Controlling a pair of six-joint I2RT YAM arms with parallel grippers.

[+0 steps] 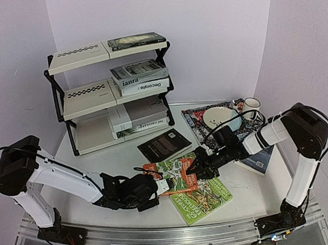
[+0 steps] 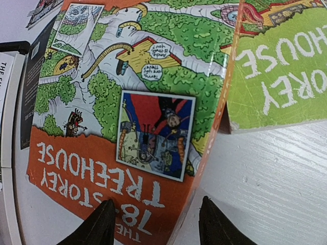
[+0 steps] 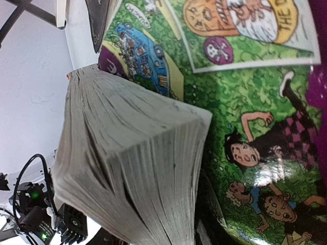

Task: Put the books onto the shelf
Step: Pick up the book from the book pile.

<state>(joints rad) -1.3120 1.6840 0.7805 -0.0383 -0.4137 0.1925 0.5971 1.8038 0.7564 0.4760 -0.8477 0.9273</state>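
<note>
Top view: the left gripper point(image 1: 156, 186) and right gripper point(image 1: 197, 165) meet at opposite edges of the orange Treehouse book point(image 1: 176, 172). The shelf point(image 1: 88, 100) stands well beyond both, so I judge pickup is under way.

Left wrist: the fingers point(image 2: 102, 224) straddle the book's corner, partly apart. Whether they pinch it, I cannot tell.

Right wrist: only this view shows the fanned page edge point(image 3: 133, 168), apparently raised, just ahead. The jaws are hidden. Next comes a firm two-sided hold.

So the orange book point(image 2: 102, 168) has green cartoon trees plus white lettering, the green book point(image 2: 286, 66) white lettering too. The shelf point(image 1: 79, 52): cream boards, black checker strips, black frame. The surface point(image 2: 271, 173) is white.
</note>
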